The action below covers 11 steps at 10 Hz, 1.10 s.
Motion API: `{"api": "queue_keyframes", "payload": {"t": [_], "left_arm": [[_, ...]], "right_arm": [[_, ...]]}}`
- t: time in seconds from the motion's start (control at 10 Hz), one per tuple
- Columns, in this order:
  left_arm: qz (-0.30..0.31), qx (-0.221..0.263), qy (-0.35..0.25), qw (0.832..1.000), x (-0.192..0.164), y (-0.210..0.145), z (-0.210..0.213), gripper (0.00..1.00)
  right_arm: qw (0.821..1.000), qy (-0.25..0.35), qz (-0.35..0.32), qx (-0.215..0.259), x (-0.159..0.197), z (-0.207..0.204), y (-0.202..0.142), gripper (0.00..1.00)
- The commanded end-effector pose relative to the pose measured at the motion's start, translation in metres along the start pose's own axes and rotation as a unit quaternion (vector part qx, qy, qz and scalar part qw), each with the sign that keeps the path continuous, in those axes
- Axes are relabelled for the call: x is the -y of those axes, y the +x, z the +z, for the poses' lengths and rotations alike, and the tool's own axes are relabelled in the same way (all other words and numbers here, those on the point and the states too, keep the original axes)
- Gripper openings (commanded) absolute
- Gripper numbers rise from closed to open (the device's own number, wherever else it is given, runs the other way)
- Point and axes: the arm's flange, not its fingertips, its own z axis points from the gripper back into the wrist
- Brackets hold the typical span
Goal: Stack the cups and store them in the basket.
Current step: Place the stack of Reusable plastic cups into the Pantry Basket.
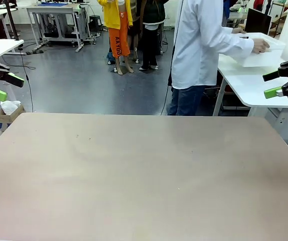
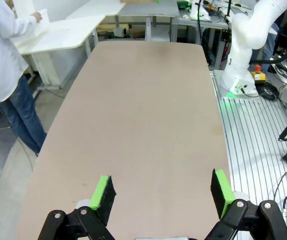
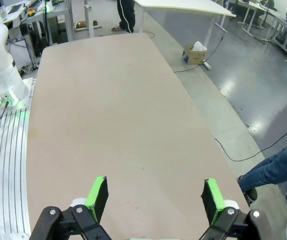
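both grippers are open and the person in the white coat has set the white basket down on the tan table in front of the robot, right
Not quite. The basket is not on the tan table; the front view shows the person holding it over a white side table to the right. The left gripper and right gripper do have their jaws open.

Basket: white rectangular plastic bin, held tilted in the person's hand at its rim, above the white side table beyond the desk's far right corner. Contents cannot be determined.
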Motion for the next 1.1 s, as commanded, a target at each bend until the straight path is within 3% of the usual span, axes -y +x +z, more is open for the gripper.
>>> {"api": "queue_keyframes", "payload": {"t": [0.0,1.0], "left_arm": [[0.004,0.004,-0.002,1.000,0.0013,0.0031,0.0012,1.00],[0.004,0.004,-0.002,1.000,0.0013,0.0031,0.0012,1.00]], "right_arm": [[1.000,-0.001,-0.008,0.005,-0.0010,0.0010,0.0030,1.00],[1.000,-0.001,-0.008,0.005,-0.0010,0.0010,0.0030,1.00]]}}
